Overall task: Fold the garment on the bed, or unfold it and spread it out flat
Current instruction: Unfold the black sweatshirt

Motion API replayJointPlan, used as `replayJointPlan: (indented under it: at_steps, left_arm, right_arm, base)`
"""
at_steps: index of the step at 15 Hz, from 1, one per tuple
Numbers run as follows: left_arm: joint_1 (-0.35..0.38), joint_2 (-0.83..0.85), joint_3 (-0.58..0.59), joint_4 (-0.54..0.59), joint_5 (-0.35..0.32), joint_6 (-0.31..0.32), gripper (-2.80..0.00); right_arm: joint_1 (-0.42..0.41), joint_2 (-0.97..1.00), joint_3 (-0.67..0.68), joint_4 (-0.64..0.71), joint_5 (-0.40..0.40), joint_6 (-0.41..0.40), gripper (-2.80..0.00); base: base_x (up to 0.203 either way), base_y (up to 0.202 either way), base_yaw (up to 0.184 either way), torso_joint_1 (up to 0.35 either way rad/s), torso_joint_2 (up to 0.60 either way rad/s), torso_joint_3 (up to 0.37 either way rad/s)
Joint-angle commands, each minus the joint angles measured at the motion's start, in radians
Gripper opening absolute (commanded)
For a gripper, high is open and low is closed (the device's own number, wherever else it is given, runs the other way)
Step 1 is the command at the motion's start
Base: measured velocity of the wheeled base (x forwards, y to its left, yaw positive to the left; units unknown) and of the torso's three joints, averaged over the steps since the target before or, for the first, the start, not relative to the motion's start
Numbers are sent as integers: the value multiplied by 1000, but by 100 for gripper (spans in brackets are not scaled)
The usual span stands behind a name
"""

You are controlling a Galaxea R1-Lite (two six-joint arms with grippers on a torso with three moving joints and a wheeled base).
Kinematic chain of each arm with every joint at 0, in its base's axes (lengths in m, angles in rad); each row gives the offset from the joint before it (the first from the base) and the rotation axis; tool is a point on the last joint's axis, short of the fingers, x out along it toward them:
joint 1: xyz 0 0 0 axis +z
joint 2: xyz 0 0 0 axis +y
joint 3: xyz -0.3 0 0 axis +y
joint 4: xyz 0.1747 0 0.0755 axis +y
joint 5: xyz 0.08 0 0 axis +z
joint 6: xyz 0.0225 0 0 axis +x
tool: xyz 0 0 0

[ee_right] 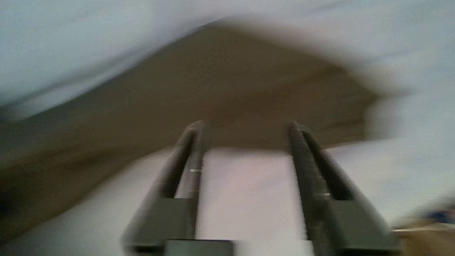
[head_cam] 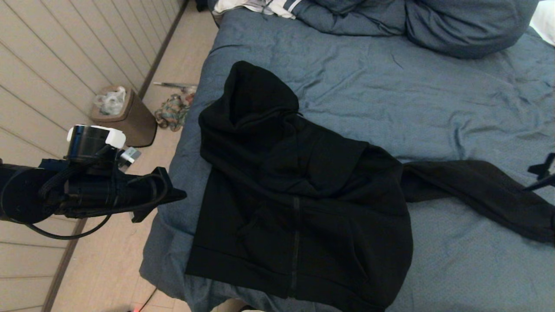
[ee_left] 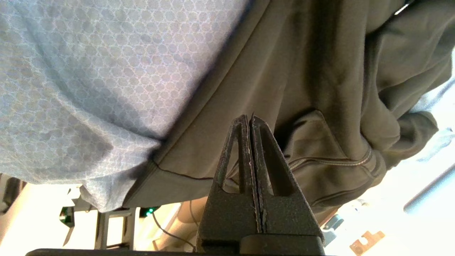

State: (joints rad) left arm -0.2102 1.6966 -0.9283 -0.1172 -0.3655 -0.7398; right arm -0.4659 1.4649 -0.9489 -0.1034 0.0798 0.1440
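The black hooded garment [head_cam: 295, 203] lies on the blue bed [head_cam: 390, 86], near its left edge. The hood points toward the far left, the zipper runs toward the near edge, and one sleeve [head_cam: 477, 190] stretches out to the right. My left gripper [head_cam: 175, 196] is shut and empty, hovering just off the bed's left side by the garment's hem corner. In the left wrist view its tips [ee_left: 249, 118] point at the garment [ee_left: 320, 89]. My right gripper [head_cam: 537, 177] is at the right edge over the sleeve's end. It is moving and closing just short of the dark sleeve [ee_right: 231, 85].
A brown waste bin [head_cam: 130, 119] and a bundle of colourful cloth [head_cam: 171, 112] sit on the floor left of the bed. Blue pillows [head_cam: 468, 26] and a white striped cloth [head_cam: 269, 6] lie at the head end. A panelled wall runs along the left.
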Motion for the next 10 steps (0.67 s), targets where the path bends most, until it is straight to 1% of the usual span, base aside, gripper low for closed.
replayJointPlan:
  at_steps: [1,2,4,5,6,8,9,10]
  left_arm:
    - [-3,8,0,-1,-1,-4,-280]
    - [-3,8,2,-1,-1,-3,-280]
    - [-9,11,3,-1,-1,-1,-280]
    - [-11,20,3,-1,0,0,-280]
    - [-12,27,2,-1,2,2,-280]
    - [-12,38,0,-1,2,3,-280]
    - [-12,38,0,-1,2,5,-280]
    - [-12,42,0,-1,4,7,-280]
  right_arm:
    - [174,10,-104,158,0,61,-280]
    - [264,47,-213,249,-1,120,-280]
    - [452,175,-394,356,-35,235,-280]
    - [527,235,-445,378,-75,266,-280]
    - [604,298,-485,391,-139,287,-280]
    - [712,400,-531,401,-273,310,-280]
    - [743,415,-531,393,-308,316,-280]
    - [748,416,-521,370,-314,316,-280]
  base:
    - [0,0,0,0,0,0]
    - [0,0,0,0,0,0]
    - [0,0,0,0,0,0]
    - [0,0,0,0,0,0]
    - [0,0,0,0,0,0]
    - [0,0,0,0,0,0]
    - [0,0,0,0,0,0]
    - [0,0,0,0,0,0]
